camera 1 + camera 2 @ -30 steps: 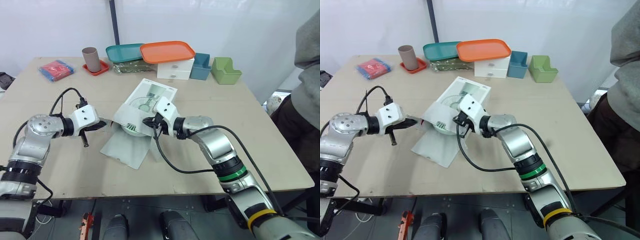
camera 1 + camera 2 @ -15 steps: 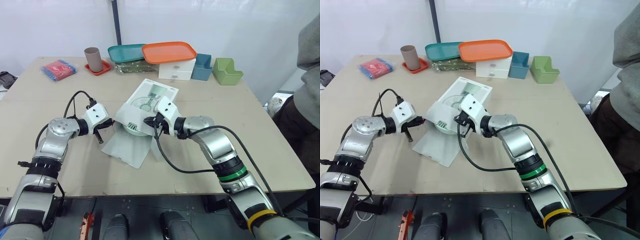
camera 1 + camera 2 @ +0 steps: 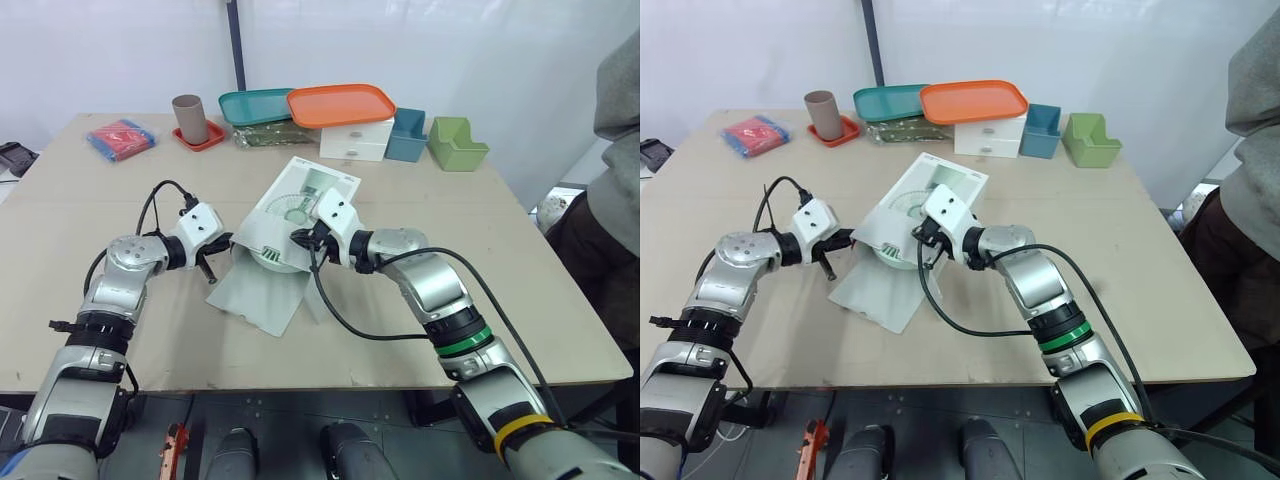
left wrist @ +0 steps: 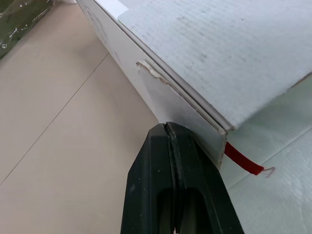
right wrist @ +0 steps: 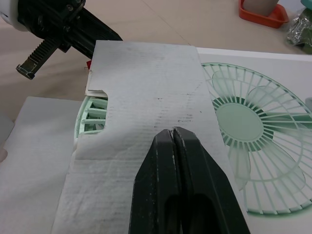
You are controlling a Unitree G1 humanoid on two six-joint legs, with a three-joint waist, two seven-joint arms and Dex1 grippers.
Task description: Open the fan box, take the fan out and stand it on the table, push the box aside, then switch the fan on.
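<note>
The fan box (image 3: 303, 203) lies flat at the centre of the worktop (image 3: 520, 250), its printed lid facing up and its open end toward the lower left of the frame. One opened flap (image 3: 258, 296) is spread on the worktop in front of the box. Another flap (image 5: 146, 112) covers the mouth, and the pale green grille of the fan (image 5: 90, 118) peeks out from under its notched corner, inside the box.

The left pincer (image 4: 168, 128) has its two black fingers pressed together with nothing between them. Its tip is against the box's white side wall, just beside the corner where a red tape tab (image 4: 241, 160) sticks out. In the head views it comes at the box from the left of the frame.

The right pincer (image 5: 173, 132) is also drawn together. Its tip rests on the covering flap near the flap's middle, over the mouth of the box.

Along the far edge, well apart from the box, stand a brown cup (image 3: 186, 104), a teal tray (image 3: 250, 105), an orange tray (image 3: 338, 104) on a white drawer unit (image 3: 354, 144), a blue bin (image 3: 405, 134) and a green bin (image 3: 457, 143). A person (image 3: 615, 150) stands at the right edge.
</note>
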